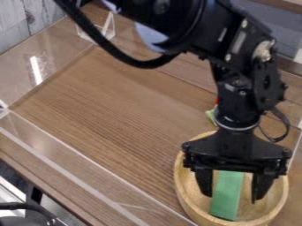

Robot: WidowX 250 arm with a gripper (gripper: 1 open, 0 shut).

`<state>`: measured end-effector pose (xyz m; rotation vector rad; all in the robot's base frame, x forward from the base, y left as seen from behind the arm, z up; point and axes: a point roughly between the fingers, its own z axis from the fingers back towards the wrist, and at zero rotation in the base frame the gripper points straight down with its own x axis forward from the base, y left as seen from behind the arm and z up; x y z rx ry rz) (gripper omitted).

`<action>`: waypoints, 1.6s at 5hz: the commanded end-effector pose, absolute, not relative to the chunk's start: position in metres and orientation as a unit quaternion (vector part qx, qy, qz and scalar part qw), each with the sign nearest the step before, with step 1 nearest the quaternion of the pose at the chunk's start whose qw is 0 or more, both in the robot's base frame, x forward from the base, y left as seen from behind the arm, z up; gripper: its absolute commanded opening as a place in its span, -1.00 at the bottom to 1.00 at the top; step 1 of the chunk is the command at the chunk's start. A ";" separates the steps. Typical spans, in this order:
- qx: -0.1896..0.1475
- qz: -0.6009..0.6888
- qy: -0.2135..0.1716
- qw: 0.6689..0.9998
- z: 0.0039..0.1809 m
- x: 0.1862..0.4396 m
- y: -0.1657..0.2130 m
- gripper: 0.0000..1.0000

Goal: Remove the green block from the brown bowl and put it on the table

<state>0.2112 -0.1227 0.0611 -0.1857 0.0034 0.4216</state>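
- My claw (236, 179) is in the lower right of the frame, pointing almost straight down into the brown bowl (189, 196).
- Its two black fingers (203, 181) are wide apart, one on each side of the green block (228, 197).
- The claw is not squeezing anything. I cannot tell if the fingers touch the block or the bowl.
- The green block lies flat inside the bowl. It runs from the middle of the bowl down toward the near rim.
- The top end of the block is hidden behind the claw.
- The bowl is round and light brown. It sits on the surface (118, 115) at the lower right, and the bottom of it is cut off by the edge of the frame.
- The black arm (242, 79) goes up from the claw to the top of the frame.
- Just behind the arm, above the bowl, I see a small bit of something green (214, 116). It is too hidden to tell what it is.
- The surface is brown wood with dark lines.
- A low clear wall (48, 53) runs along the left side and the upper left of the surface.
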 end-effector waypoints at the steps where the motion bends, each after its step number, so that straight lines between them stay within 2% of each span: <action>1: -0.097 0.197 -0.005 0.976 0.054 0.215 -0.127 1.00; 2: -0.098 0.179 -0.001 0.979 0.042 0.215 -0.135 1.00; 4: -0.098 0.164 -0.007 0.981 0.044 0.218 -0.149 1.00; 8: -0.091 0.195 -0.025 0.976 0.019 0.212 -0.162 1.00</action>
